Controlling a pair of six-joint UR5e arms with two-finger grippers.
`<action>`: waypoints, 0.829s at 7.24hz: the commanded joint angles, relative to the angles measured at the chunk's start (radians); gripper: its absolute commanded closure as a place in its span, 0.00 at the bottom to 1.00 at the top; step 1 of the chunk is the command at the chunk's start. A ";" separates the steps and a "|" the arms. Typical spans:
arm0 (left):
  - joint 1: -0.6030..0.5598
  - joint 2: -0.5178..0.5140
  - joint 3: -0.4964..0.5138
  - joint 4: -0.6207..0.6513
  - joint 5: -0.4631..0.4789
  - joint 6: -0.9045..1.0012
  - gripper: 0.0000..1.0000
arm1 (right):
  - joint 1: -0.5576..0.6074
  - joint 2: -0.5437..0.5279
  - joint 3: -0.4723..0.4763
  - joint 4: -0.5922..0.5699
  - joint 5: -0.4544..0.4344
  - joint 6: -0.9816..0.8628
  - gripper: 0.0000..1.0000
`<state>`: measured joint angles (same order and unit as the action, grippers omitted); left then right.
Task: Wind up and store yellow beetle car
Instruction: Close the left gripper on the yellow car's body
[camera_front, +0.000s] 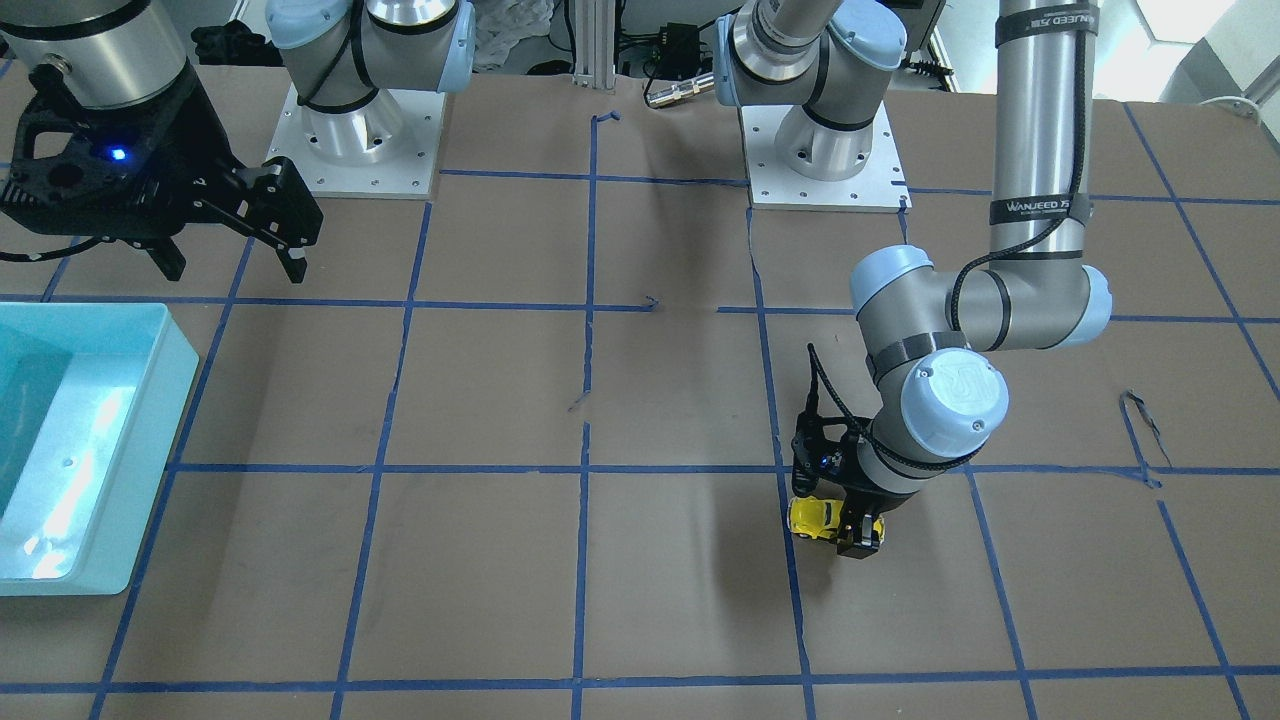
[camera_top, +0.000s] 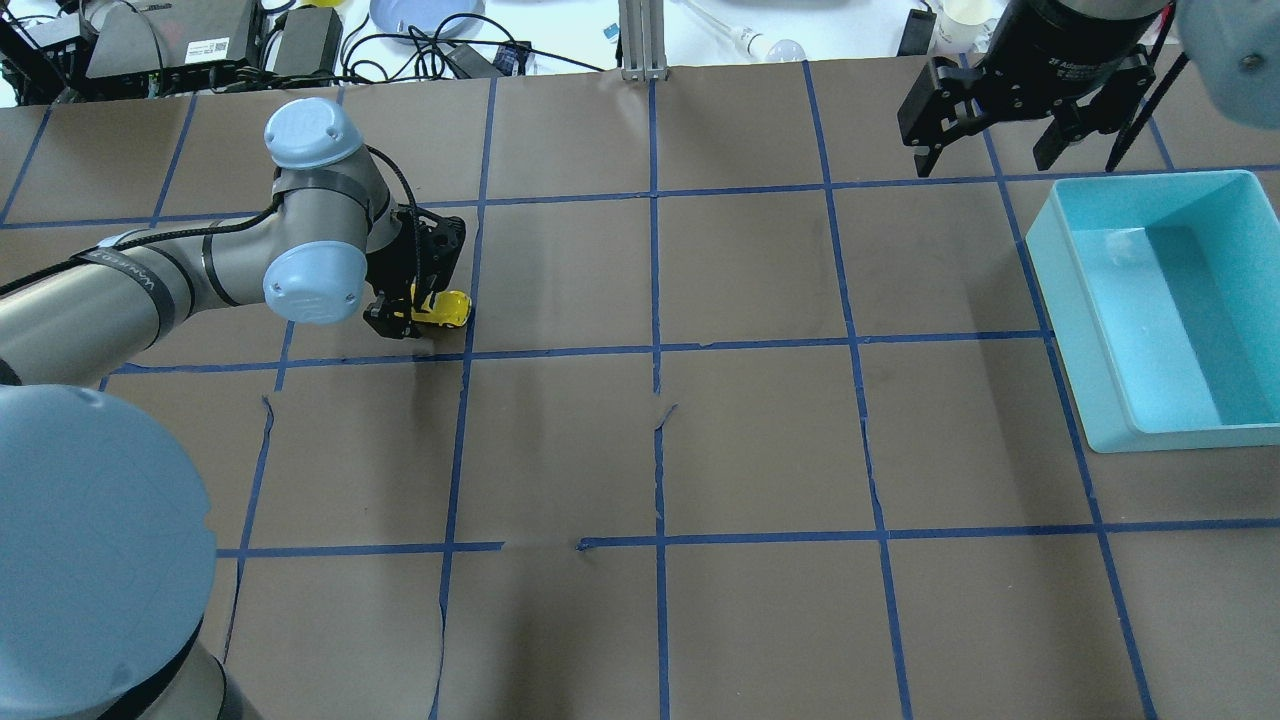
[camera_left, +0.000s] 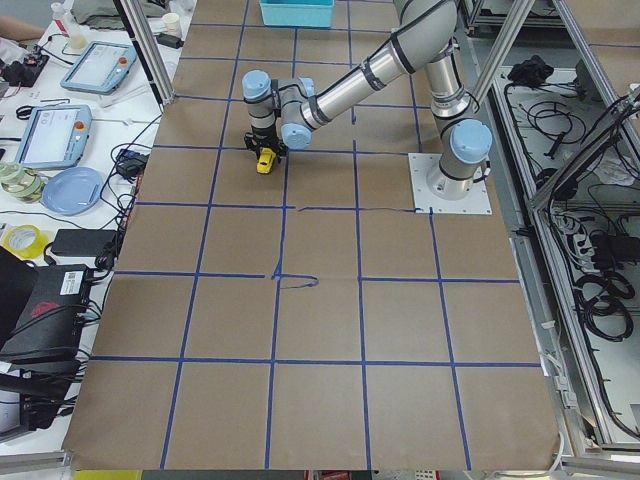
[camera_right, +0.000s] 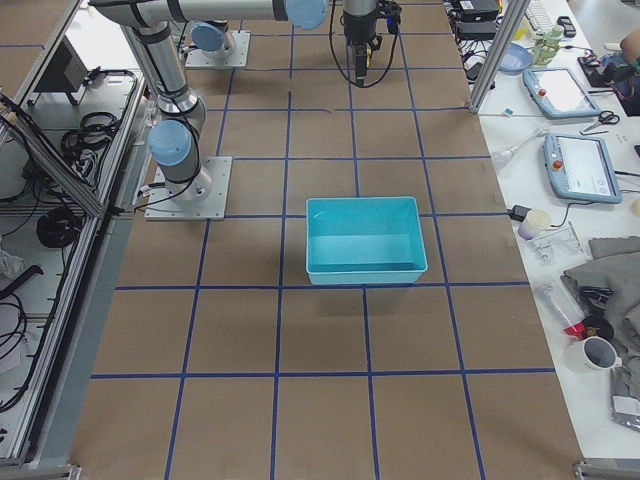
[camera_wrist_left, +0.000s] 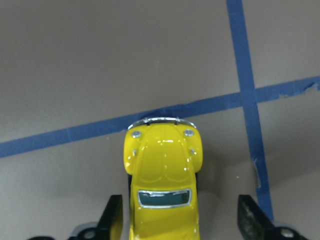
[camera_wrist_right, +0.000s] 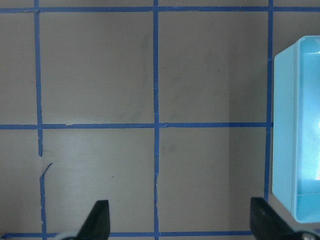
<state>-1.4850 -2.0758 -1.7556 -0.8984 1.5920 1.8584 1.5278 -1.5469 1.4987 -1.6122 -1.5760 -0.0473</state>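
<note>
The yellow beetle car (camera_wrist_left: 162, 170) stands on the brown table, its nose at a blue tape line. It also shows in the front view (camera_front: 815, 517), the overhead view (camera_top: 447, 309) and the left side view (camera_left: 265, 161). My left gripper (camera_wrist_left: 182, 220) is low over the car with a finger on each side. Its left finger (camera_wrist_left: 114, 216) is close against the car's side and its right finger (camera_wrist_left: 248, 215) stands apart from it. The gripper (camera_top: 420, 316) is open. My right gripper (camera_top: 985, 160) is open and empty, raised beside the blue bin's far corner.
A light blue bin (camera_top: 1050, 260) stands on the robot's right side, also seen in the front view (camera_front: 170, 400) and the right wrist view (camera_wrist_right: 285, 125). Blue tape lines grid the table. The arm bases (camera_front: 360, 130) stand at the table's robot side.
</note>
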 joint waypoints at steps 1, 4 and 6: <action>0.002 0.002 0.001 0.001 -0.004 0.005 0.38 | 0.000 -0.001 0.000 0.000 0.001 0.001 0.00; 0.005 -0.004 0.011 0.004 -0.012 -0.002 0.85 | 0.000 -0.001 0.000 0.000 0.002 0.000 0.00; 0.037 -0.010 0.015 0.004 -0.012 -0.007 0.88 | 0.000 -0.001 0.000 0.000 0.002 0.000 0.00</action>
<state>-1.4675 -2.0825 -1.7432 -0.8945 1.5801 1.8557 1.5278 -1.5478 1.4987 -1.6122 -1.5739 -0.0475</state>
